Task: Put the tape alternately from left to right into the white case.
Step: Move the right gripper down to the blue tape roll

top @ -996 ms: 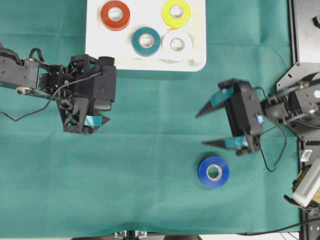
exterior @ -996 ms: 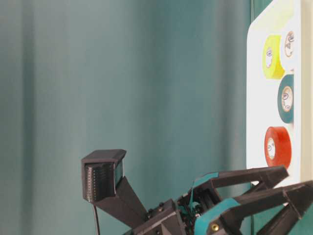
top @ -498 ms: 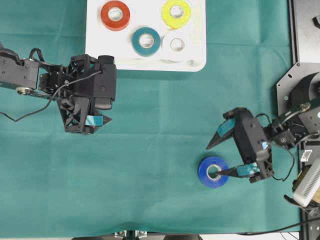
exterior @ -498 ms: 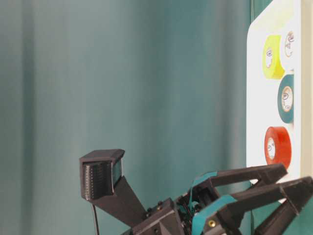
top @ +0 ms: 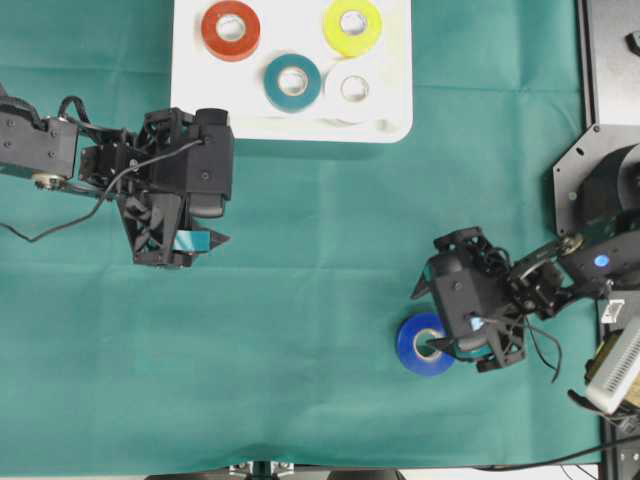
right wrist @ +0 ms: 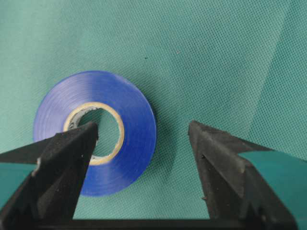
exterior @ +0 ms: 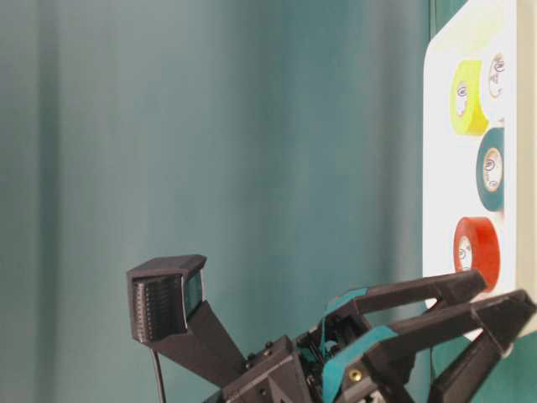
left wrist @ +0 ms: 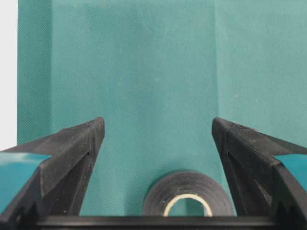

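A blue tape roll (top: 412,347) (right wrist: 136,129) lies flat on the green cloth at the front right. My right gripper (top: 424,322) (right wrist: 143,126) is open and low over it, with one fingertip (right wrist: 81,139) in the roll's pale core and the other outside the roll's rim. The left gripper (top: 182,244) (left wrist: 157,122) (exterior: 503,294) is open above a black tape roll (left wrist: 160,194), which lies flat between its fingers; the arm hides this roll from overhead. The white case (top: 190,100) (exterior: 440,168) at the back holds red (top: 231,30), yellow (top: 352,27), teal (top: 292,82) and white (top: 354,89) rolls.
A green cloth (top: 300,300) covers the table. A black metal plate (top: 610,70) and the right arm's base stand along the right edge, with a white device (top: 618,368) and cables near the front right corner.
The right gripper has swung forward and down onto the blue roll, and one finger now sits in its core. The left gripper has barely moved.
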Controlling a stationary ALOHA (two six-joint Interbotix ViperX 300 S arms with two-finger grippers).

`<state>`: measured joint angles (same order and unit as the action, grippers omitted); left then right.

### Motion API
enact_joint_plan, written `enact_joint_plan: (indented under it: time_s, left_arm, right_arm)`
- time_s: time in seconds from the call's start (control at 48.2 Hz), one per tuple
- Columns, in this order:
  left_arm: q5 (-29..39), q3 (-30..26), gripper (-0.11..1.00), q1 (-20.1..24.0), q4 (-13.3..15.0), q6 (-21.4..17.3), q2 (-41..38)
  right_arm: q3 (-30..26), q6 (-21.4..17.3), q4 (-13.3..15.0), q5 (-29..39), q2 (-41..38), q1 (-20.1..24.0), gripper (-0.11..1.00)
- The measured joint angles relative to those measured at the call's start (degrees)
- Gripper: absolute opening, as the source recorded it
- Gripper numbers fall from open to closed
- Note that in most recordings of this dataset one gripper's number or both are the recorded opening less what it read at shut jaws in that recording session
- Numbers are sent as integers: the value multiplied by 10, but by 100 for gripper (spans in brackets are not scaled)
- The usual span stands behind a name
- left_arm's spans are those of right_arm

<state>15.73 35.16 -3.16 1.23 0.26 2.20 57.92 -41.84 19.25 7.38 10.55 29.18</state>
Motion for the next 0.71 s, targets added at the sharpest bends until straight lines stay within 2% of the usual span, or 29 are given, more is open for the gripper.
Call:
enact_joint_plan:
  time_s: [0.539,0.602,0.705]
  left_arm:
    - [0,0,78,0,1,1,1]
    - [0,0,77,-1,1,1,1]
    - [0,-1,78,-1,1,1,1]
  right_arm:
    - [-15,0,0,3,-49,1,78]
    - [-16,0,1,3,-54,1,73]
    - [-19,0,1,2,-55,1,51]
